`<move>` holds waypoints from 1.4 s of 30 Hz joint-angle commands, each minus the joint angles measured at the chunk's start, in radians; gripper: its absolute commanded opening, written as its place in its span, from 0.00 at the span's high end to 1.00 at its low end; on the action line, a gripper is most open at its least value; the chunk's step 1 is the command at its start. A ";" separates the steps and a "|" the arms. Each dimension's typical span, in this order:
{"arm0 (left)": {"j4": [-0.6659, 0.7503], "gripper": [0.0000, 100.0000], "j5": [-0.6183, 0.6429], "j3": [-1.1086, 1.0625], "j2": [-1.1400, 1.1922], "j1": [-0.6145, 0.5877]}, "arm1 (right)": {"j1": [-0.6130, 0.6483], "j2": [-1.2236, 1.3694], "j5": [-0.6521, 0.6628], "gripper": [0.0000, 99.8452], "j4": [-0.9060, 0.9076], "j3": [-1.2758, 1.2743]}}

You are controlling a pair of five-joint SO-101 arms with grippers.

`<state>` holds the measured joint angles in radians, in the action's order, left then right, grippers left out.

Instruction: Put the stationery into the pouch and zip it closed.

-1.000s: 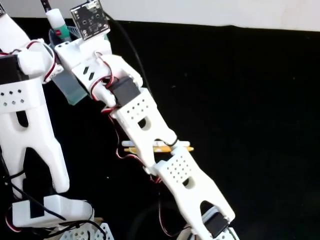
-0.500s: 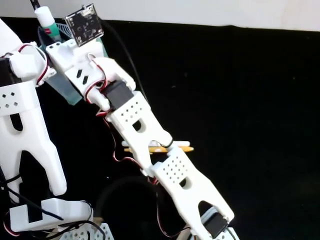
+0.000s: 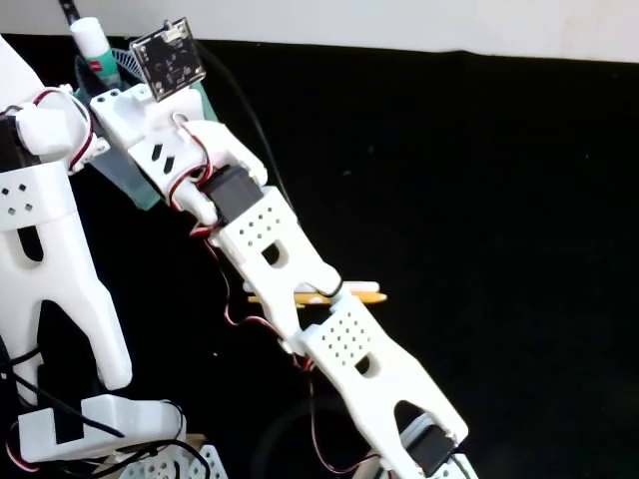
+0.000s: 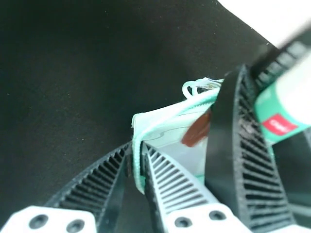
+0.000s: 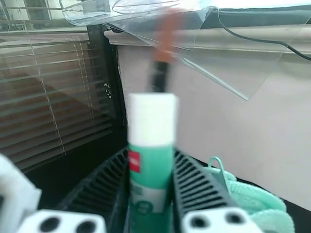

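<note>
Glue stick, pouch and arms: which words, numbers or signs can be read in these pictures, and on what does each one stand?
On the glue stick, a red label with white print: too blurred to read.
On the circuit board at an arm's wrist: marks too small to read.
On the pouch: no print seen.
Nothing here can be quoted.

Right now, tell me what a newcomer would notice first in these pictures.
The green-and-white glue stick sits clamped in the right gripper, close by the mint pouch, whose edge the left gripper pinches. Pencils lie on the black table, under the right arm.
</note>
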<state>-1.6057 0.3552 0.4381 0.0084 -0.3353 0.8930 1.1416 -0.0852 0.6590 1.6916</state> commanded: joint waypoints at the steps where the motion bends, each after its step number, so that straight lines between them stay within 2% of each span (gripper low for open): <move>1: 0.000 0.99 -0.006 -0.025 -0.001 0.005 | 0.025 0.010 0.008 0.81 0.002 0.082; 20: 0.002 0.99 -0.040 -0.024 0.001 0.004 | 0.013 -0.024 0.012 0.80 0.012 0.084; 32: 0.002 0.99 -0.041 -0.024 0.001 0.004 | -0.042 -0.236 0.009 0.80 0.183 0.082; 42: 0.002 0.99 -0.040 -0.016 -0.002 0.004 | -0.077 -0.377 0.012 0.80 0.229 0.082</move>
<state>-1.6042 0.3168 0.4381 0.0084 -0.3291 0.8500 0.8669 -0.0790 0.8569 1.6732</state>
